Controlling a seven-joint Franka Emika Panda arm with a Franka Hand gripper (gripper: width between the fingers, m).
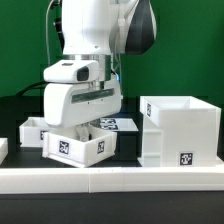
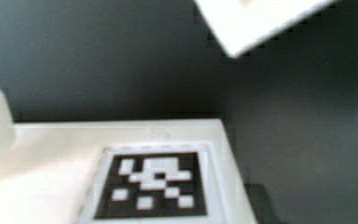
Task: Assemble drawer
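Note:
A small white open drawer box [image 1: 78, 146] with a marker tag on its front sits tilted at the middle of the exterior view. My gripper [image 1: 88, 127] reaches down into it from above and appears shut on its wall; the fingertips are hidden by the box. The large white drawer housing [image 1: 178, 128], open on top, stands at the exterior view's right, apart from the box. In the wrist view a white panel [image 2: 69, 150] with a marker tag [image 2: 156, 183] fills the near part of the picture; the fingers do not show clearly.
A second small white box [image 1: 33, 131] stands at the exterior view's left, just behind the held one. The marker board [image 1: 118, 123] lies behind the gripper. A white ledge [image 1: 120, 178] runs along the front. A white corner [image 2: 265, 22] shows over the dark table in the wrist view.

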